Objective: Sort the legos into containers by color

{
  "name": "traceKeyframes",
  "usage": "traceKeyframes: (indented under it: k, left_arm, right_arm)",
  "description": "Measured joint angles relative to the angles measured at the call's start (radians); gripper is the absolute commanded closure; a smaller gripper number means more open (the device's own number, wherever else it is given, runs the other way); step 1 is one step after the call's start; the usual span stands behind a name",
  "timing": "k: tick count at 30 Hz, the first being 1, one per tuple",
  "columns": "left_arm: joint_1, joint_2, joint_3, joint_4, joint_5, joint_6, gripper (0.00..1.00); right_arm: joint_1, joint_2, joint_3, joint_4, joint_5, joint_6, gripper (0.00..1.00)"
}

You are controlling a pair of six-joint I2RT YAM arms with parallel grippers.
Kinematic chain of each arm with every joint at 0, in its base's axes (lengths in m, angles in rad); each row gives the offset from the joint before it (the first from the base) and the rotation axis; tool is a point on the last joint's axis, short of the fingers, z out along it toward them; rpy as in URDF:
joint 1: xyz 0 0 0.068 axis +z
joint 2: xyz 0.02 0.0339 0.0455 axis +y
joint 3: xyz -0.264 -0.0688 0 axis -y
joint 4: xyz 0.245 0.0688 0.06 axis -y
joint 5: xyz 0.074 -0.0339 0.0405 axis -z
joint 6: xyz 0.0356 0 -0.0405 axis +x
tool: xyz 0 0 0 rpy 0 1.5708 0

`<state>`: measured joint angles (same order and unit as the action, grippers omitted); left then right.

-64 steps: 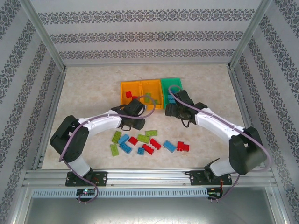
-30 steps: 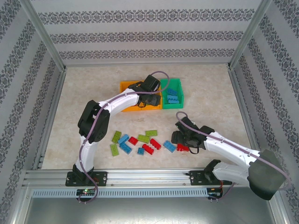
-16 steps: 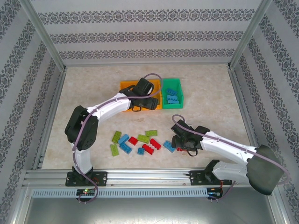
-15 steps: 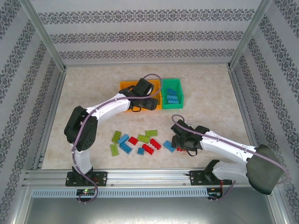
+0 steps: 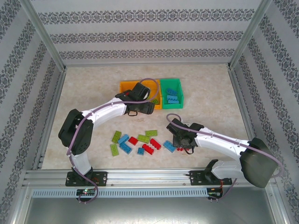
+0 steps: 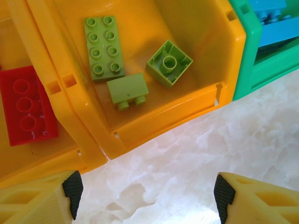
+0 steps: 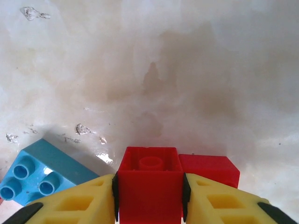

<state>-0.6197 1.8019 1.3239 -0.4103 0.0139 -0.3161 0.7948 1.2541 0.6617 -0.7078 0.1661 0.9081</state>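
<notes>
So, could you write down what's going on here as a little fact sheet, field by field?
Left gripper: open, empty, over bare table just in front of the bins
Right gripper: shut on a red brick
Middle orange bin: three lime green bricks
Left orange bin: one sorted red brick visible
Green bin: blue bricks
Loose bricks: red, green and blue, on the table between the arms

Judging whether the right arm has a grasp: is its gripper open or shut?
Shut on a red lego. In the right wrist view the right gripper has both fingers pressed flat against the brick's sides.
</notes>
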Motion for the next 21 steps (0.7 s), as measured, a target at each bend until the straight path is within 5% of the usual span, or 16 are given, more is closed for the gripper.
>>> traceKeyframes:
  k: [21]
  left_arm:
    - [0.0,-0.03,-0.072,0.006,-0.039,-0.007,0.23]
  right_arm:
    - [-0.079,0.008,0.096,0.012,0.036,-0.086,0.68]
